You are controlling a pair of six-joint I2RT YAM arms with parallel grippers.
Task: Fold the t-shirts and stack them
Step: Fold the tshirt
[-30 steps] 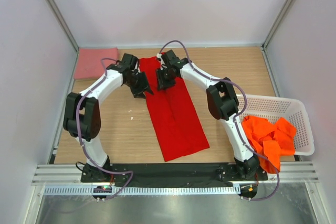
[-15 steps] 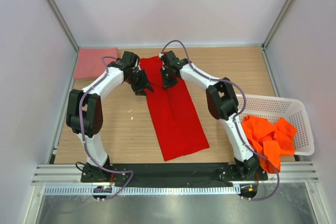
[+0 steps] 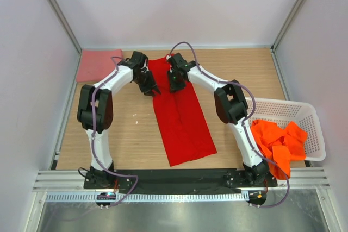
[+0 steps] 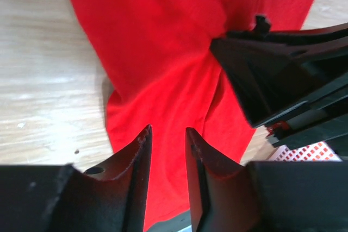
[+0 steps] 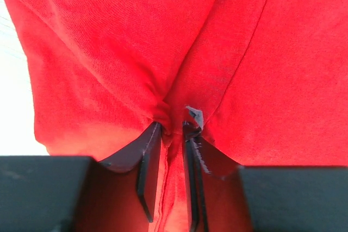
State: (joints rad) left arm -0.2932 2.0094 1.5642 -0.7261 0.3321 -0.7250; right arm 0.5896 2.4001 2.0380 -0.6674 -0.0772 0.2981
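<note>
A bright red t-shirt [image 3: 182, 118] lies on the table as a long narrow strip running from the back to the front edge. My right gripper [image 3: 175, 84] is slightly open around a bunched fold of this red shirt near its far end; the right wrist view shows the cloth gathered between its fingertips [image 5: 171, 126]. My left gripper [image 3: 150, 89] hovers at the shirt's left edge, and its jaws stand a narrow gap apart with nothing between them [image 4: 167, 130]. A salmon pink t-shirt [image 3: 93, 64] lies folded at the back left. Orange t-shirts [image 3: 280, 140] fill the basket.
A white lattice basket [image 3: 283, 105] stands at the right edge, with orange cloth hanging over its near rim. Grey walls close in the table on the left, back and right. A black strip and a metal rail run along the front.
My left arm has swung towards the back and right, which brings its gripper close to the red shirt's left edge. My right gripper has narrowed its jaws at the shirt.
</note>
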